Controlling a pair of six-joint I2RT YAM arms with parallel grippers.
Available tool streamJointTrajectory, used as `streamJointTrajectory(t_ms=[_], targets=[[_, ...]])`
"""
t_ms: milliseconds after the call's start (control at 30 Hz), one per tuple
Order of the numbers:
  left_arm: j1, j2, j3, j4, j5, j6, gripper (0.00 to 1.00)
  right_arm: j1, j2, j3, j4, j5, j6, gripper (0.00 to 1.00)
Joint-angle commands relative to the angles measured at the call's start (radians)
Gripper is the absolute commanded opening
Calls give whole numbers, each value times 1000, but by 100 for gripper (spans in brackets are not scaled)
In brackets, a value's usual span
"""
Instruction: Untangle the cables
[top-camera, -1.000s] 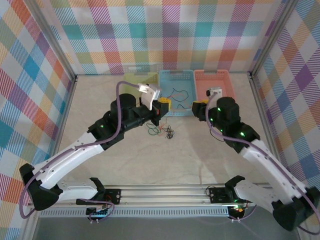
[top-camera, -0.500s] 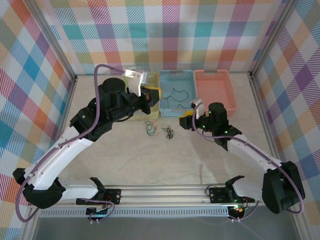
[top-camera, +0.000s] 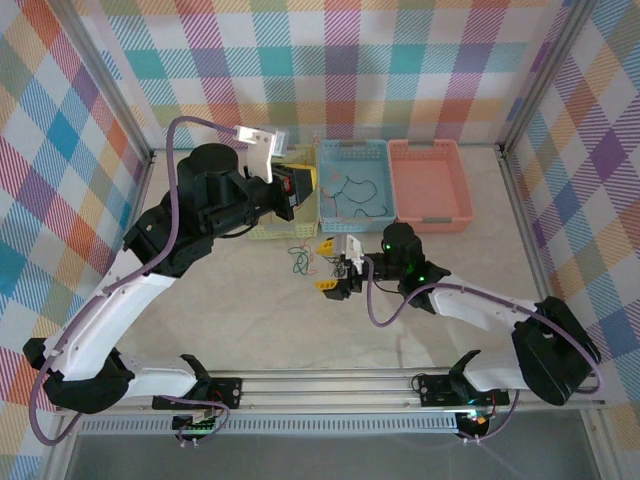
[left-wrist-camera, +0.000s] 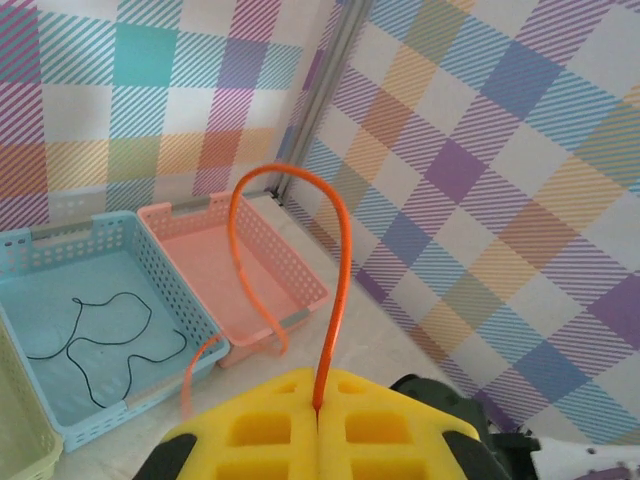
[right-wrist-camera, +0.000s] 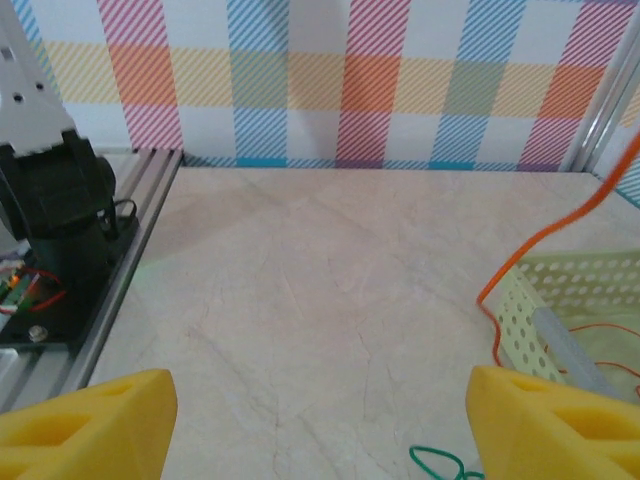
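Green basket, blue basket, pink basket

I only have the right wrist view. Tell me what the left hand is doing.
Observer: The left hand is shut on the orange cable, which loops up from between its fingers.
Operator: Give me its position.
Observer: It hangs above the pale green basket, beside the blue basket.
Operator: Report what the blue basket holds.
Observer: A thin black cable lies on its floor.
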Motion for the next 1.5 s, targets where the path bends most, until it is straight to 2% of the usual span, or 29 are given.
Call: streamJointTrajectory(t_ms=[0,300,433,567,767,967,1200,1367,1467], targets=[[7,11,55,-37,11,-16,0,18,50,52,84,28,-92,76],[6,50,162,-84,57,-31,0,27,200,161,190,25,-40,70],[6,61,205,-103,58,-29,0,56,283,233,173,4,-38,68],[7,82,274,-136,62,-19,0,68,365,274,161,-16,-20,58],[7,153,496,-224,80,-23,0,68,488,280,176,37,-34,43],[6,187,625,-247,106,-48,0,68,583,388,31,45,7,30],[8,155,659,-225,57,-31,0,60,617,439,-130,136,-19,26],[8,160,659,-231,19,3,0,50,575,402,-91,144,7,28],[11,178,657,-256,-61,55,0,45,524,371,-86,147,23,32]])
